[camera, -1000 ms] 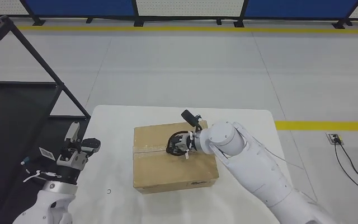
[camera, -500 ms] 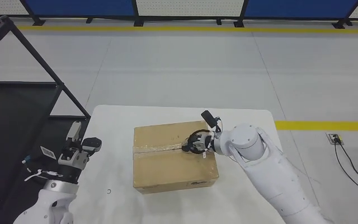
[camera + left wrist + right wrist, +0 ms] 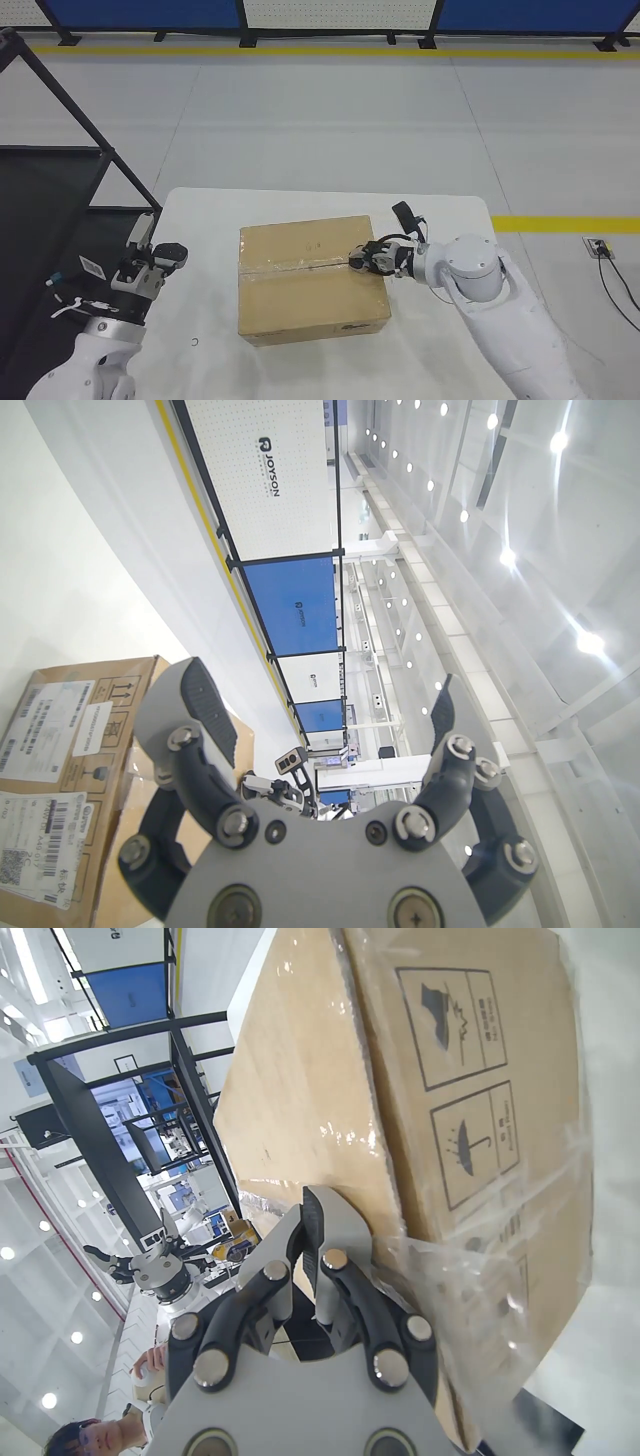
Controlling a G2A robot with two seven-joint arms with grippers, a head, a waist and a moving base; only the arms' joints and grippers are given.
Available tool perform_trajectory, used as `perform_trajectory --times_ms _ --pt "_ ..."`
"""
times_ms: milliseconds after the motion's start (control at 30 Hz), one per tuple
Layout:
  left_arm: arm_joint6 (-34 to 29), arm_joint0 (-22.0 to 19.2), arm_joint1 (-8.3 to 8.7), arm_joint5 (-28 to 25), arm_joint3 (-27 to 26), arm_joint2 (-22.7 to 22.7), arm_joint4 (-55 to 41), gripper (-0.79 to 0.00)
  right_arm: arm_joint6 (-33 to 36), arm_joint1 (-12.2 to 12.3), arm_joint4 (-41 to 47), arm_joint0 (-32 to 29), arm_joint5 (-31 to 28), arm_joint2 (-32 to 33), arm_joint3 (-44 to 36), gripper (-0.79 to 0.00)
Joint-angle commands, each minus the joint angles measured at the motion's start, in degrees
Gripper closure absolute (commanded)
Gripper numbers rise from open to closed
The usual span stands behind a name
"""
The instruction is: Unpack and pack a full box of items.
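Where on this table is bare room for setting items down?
Bare: the strip between the box and the table's far edge, and the patch between the box and the left gripper. Crowded: the box's right side, at the right gripper.

We see right gripper point(image 3: 307, 1214) fingers pressed together against cardboard box point(image 3: 310, 1078) edge, loose clear tape point(image 3: 450, 1278) just beside

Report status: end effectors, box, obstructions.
Left end effector open, apart from box. Right end effector shut at seam's right end. Box closed, taped.
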Motion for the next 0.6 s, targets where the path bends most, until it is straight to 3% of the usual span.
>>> perform_trajectory --times_ms 0,267,567 --pt "0.00 -0.12 0.03 0.11 -0.04 0.26 0.08 -0.785 -0.47 0.34 0.43 -1.26 -0.28 1.53 -1.12 0.000" --pt "0.22 -0.44 0.20 0.23 0.16 0.58 0.32 -0.785 -3.78 1.42 3.71 -6.32 -1.34 7.62 -4.32 0.000" --pt "0.51 -0.43 0.36 0.24 0.16 0.53 0.14 -0.785 -5.78 1.99 3.88 -8.02 0.20 8.74 -3.84 0.000"
